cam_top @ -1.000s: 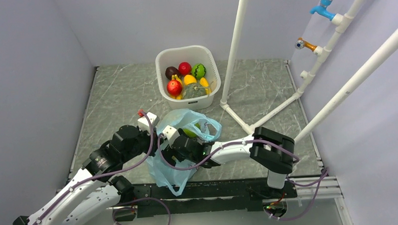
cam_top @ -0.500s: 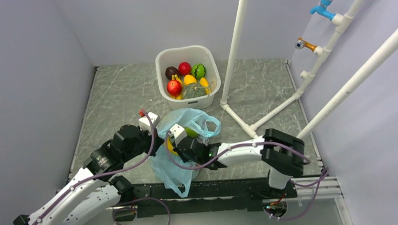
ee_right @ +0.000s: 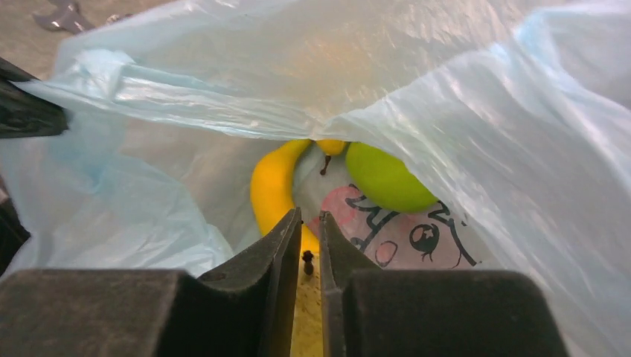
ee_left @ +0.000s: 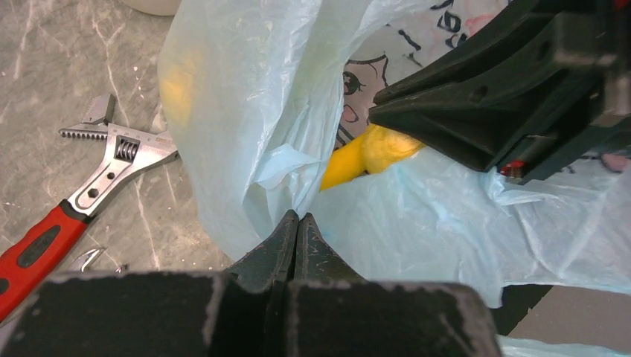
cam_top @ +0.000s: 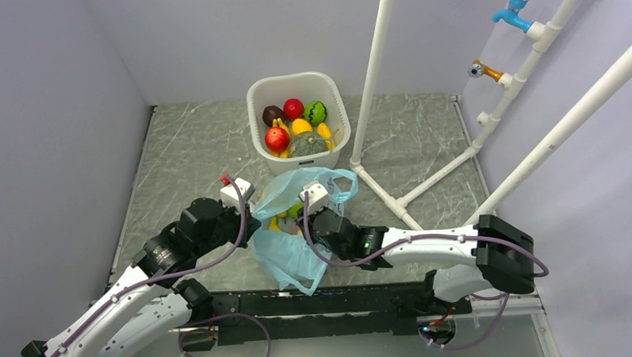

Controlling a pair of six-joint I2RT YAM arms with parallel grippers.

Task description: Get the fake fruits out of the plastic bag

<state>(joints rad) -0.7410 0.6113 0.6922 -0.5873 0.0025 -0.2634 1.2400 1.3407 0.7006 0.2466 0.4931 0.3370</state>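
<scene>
Grey tabletop (cam_top: 185, 151), one plastic bag (cam_top: 285, 256) — seemingly four fruits (ee_right: 383, 178)

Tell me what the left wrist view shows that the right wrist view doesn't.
Only the left wrist view shows the wrench with its red handle, lying on the table beside the bag. Only the right wrist view shows the green apple, inside the bag next to the banana. Both show the bag, its printed cartoon face and the banana.
</scene>
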